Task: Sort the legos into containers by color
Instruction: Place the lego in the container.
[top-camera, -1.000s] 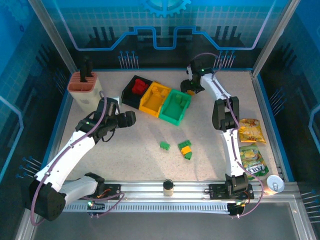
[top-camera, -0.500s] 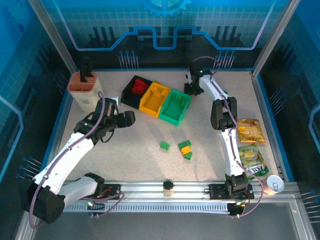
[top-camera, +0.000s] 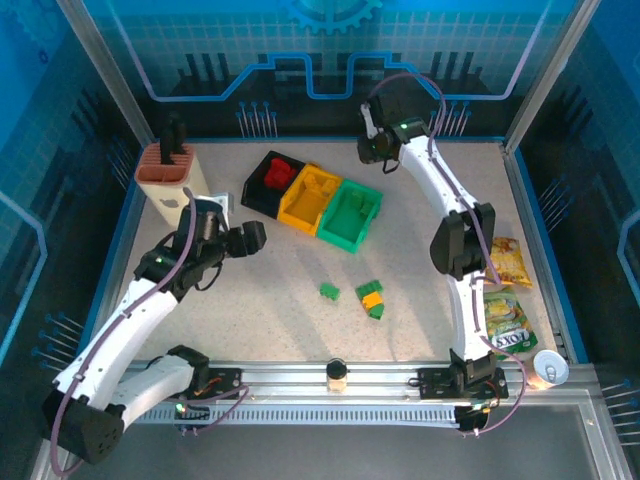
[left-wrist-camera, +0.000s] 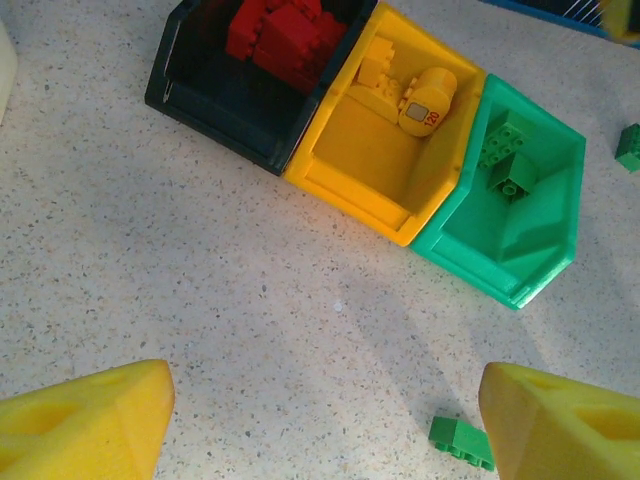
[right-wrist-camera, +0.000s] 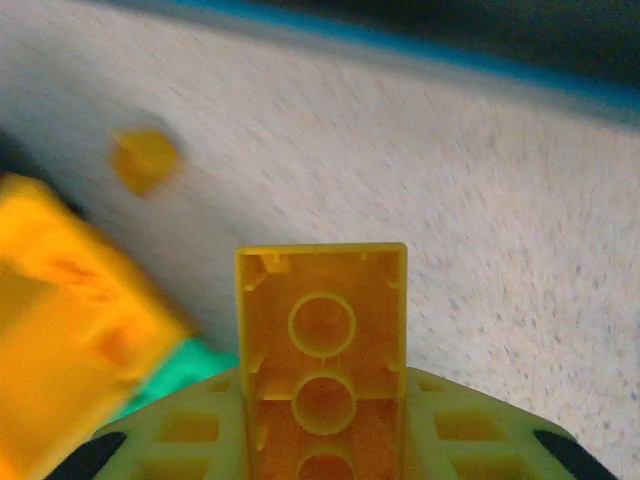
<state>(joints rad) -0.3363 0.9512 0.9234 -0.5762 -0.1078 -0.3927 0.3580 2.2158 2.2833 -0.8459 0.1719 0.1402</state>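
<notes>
1. Nearest: loose legos (top-camera: 371, 298) are left on the table (top-camera: 280, 315), mid-front. A green brick (top-camera: 329, 291) lies apart on the left, w/ a yellow+green clump just right of it. None of these is sorted yet.
2. Left gripper (top-camera: 252, 238) is held over bare table, left of those bricks and aimed twd the bins. In the left wrist view its yellow fingers (left-wrist-camera: 90, 420) are spread wide w/ nothing between, so it is empty. It is judged to be ready for the next pick, as a green brick lies near its right finger.
3. The containers are set touching in a diagonal row: black bin (top-camera: 255, 195), yellow bin (top-camera: 298, 215), green bin (top-camera: 340, 238). Red bricks (left-wrist-camera: 285, 35) are piled in the black one, yellow pcs in the yellow, green pcs in the green. Colour match is thus kept, w/ black serving for red.
4. Farthest: right gripper (top-camera: 369, 146) is raised beyond the row, near the back edge. In the right wrist view a yellow brick (right-wrist-camera: 321, 330) is clamped between its pads, hollow underside twd the camera, standing up out of the jaws.
5. Step judged as carry. The brick is to be brought over the yellow bin and let go. The row is packed tight, so an off-centre drop could land it in the green bin.
</notes>
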